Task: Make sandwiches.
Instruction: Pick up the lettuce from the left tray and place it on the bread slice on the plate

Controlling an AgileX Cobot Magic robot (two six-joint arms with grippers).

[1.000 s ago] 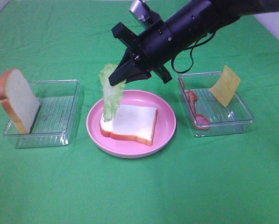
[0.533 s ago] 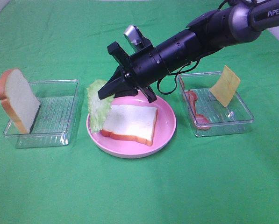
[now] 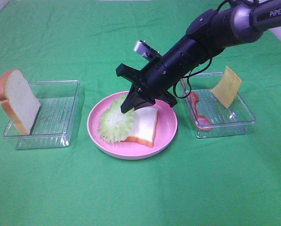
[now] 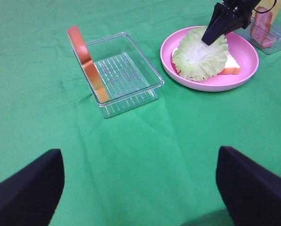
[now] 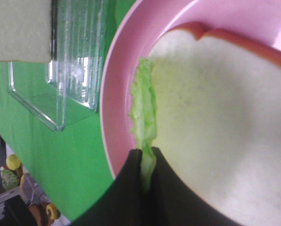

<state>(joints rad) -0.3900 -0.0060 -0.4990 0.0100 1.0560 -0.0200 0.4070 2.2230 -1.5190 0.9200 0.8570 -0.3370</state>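
A white bread slice [image 3: 147, 123] with orange-brown crust lies on the round pink plate [image 3: 131, 153]. Ruffled green lettuce [image 3: 116, 123] lies over its left part. My right gripper [image 3: 129, 107] reaches across to the plate and is shut on the lettuce's edge; the right wrist view shows the fingers [image 5: 131, 188] pinching the lettuce [image 5: 142, 132] beside the bread [image 5: 215, 117]. A second bread slice [image 3: 15, 101] leans upright in the left clear container [image 3: 60, 127]. Bacon [image 3: 196, 110] and a cheese square [image 3: 226, 86] sit in the right container [image 3: 244, 120]. My left gripper [image 4: 140, 188] is open and empty, well short of the plate [image 4: 246, 56].
Green cloth covers the table. The two clear containers flank the plate on the left and right. The right arm's black body stretches over the plate's back rim and the right container's left corner.
The right gripper swung from the plate's left edge toward its middle and lowered. The lettuce, hanging upright before, now lies spread over the bread's left part.
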